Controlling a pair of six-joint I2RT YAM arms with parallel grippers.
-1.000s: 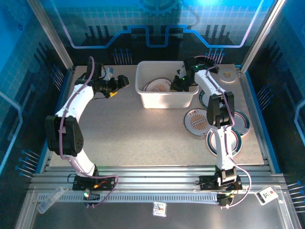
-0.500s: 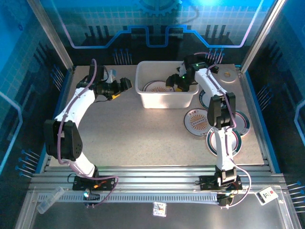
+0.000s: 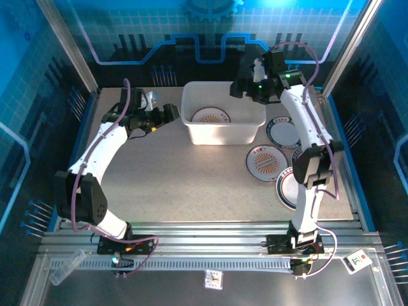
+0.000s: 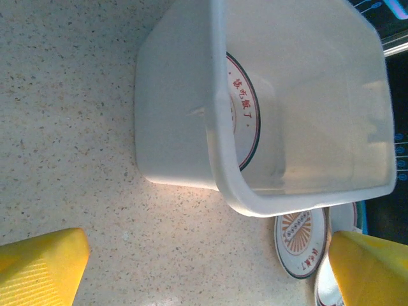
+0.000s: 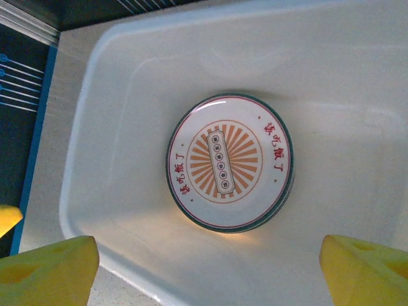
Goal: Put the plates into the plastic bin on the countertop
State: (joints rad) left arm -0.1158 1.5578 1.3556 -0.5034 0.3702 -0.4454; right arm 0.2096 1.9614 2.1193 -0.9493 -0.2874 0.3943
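The plastic bin (image 3: 223,134) stands at the back middle of the countertop (image 3: 178,178). Inside it lies a white plate (image 3: 211,116) with an orange sunburst centre and a dark green rim. My right gripper (image 3: 245,86) hovers open above the bin's far right corner. In the right wrist view that plate (image 5: 229,162) rests on the bin's floor (image 5: 127,95), well clear of my yellow fingertips (image 5: 57,268). My left gripper (image 3: 167,113) is open just left of the bin, holding nothing. Several more plates (image 3: 266,160) lie on the countertop to the right of the bin.
In the left wrist view the bin's rim (image 4: 255,201) is close ahead, with a sunburst plate (image 4: 301,236) on the countertop beyond it. Blue walls and a metal frame edge the surface. Bare countertop stretches in front of the bin.
My right gripper opened inside the bin and left the plate there. It then rose and drew back toward the far right corner. The left gripper edged slightly nearer the bin.
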